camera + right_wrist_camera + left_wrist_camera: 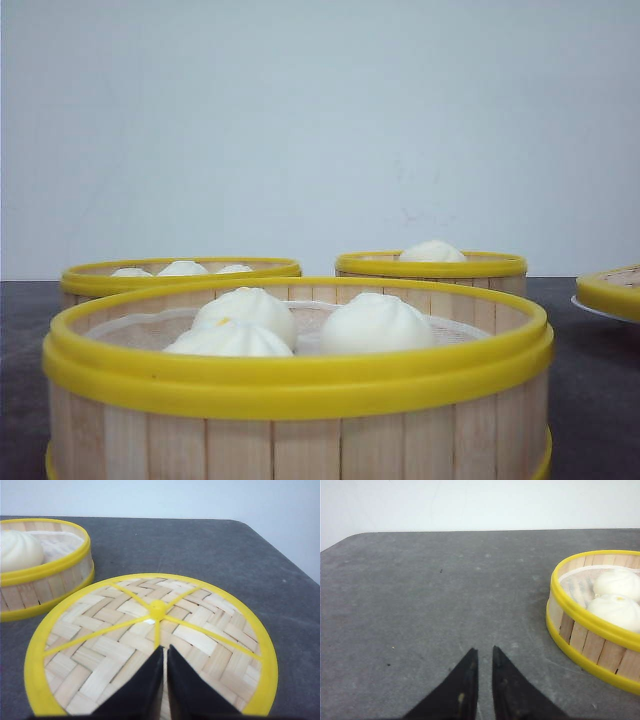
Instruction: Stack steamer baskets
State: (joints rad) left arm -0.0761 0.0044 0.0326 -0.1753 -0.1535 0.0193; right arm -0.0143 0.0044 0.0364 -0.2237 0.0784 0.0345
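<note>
Left tool [482,652]: clenched, gripping nothing, hovering over bare surface [445,590]; steamer basket [592,625] lying to its right.
Right tool [164,650]: clenched, empty, hanging above woven lid [150,640].
Nearer arm: left, by my reckoning.

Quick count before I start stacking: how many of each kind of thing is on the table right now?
Steamer baskets: 3
Buns showing: 7
Woven lid: 1
White plate, only its edge in view: 1
Total: 12
</note>
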